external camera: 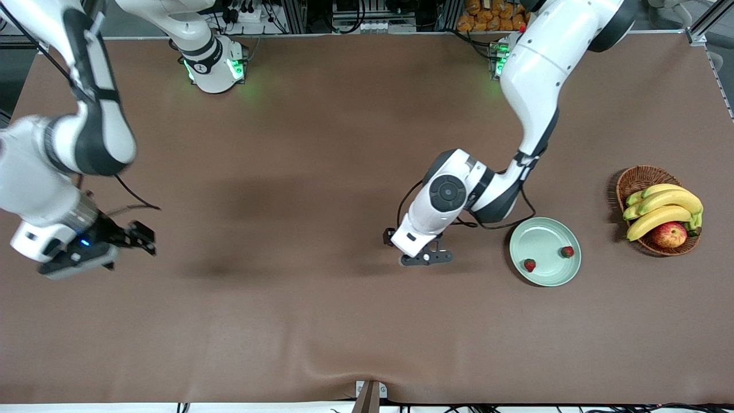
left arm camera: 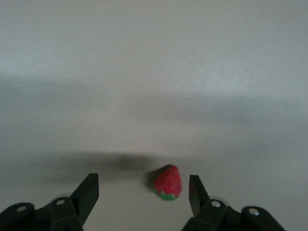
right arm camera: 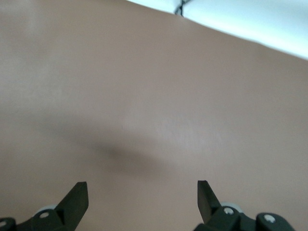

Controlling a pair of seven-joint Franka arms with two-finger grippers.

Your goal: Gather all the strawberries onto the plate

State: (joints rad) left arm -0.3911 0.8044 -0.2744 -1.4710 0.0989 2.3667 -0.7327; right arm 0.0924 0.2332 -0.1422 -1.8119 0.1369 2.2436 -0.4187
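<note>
Red third strawberry (left arm camera: pixel 168 183) sits off-centre between our left gripper's (left arm camera: pixel 143 191) wide, empty fingers, so we fear it squirts sideways; right gripper (right arm camera: pixel 142 199) moves open and empty.

A brown cloth-covered table (external camera: pixel 321 321) fills the view, with cables and metal framing (external camera: pixel 355 14) along its top edge.

The third strawberry (left arm camera: pixel 168 183) is hidden under the left tool (external camera: pixel 427 258) in the front view; the right arm's (external camera: pixel 51 166) upper part is cut off.
</note>
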